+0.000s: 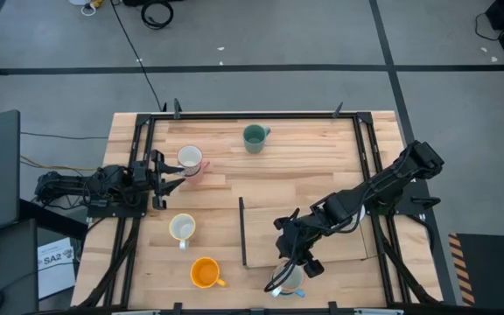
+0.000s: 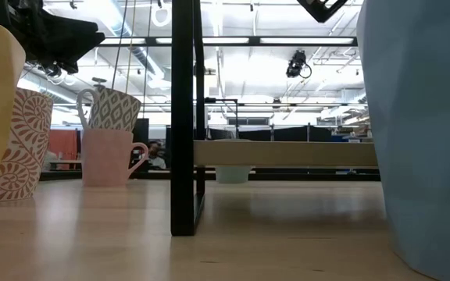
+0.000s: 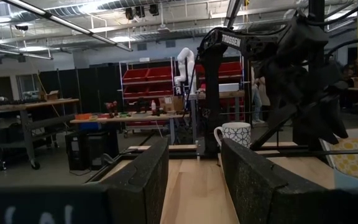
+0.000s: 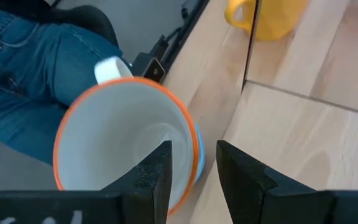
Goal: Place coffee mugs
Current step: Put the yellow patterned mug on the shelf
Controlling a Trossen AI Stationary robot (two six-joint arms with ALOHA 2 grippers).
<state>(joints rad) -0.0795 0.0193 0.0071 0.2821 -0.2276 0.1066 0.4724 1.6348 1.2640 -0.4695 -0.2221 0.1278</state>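
Note:
My right gripper [image 1: 294,262] is closing on a mug with an orange rim and white inside [image 4: 117,143], stacked in a blue mug at the table's near edge, right of the middle. The blue mug fills the right of the low view [image 2: 420,133]. My left gripper [image 1: 171,172] is open and empty, just left of a patterned white mug [image 1: 189,159] that is stacked in a pink mug [image 2: 108,160]. Another white mug [image 1: 182,228], an orange-yellow mug [image 1: 204,273] and a dark green mug [image 1: 254,137] stand upright on the table. My right gripper straddles the orange-rimmed mug's wall at the rim [image 4: 191,134], one finger [image 4: 157,171] inside the mug and one [image 4: 241,171] outside. The fingers come from above, slanting down. The mug's mouth faces up; whether the blue mug's base is on the table does not show.
A black rack with a wooden shelf board [image 1: 322,229] stands right of the middle, its upright post [image 2: 182,117] close to the blue mug. A person in jeans [image 4: 23,68] stands just past the near edge. Black frame rails [image 1: 138,140] run along the table's sides.

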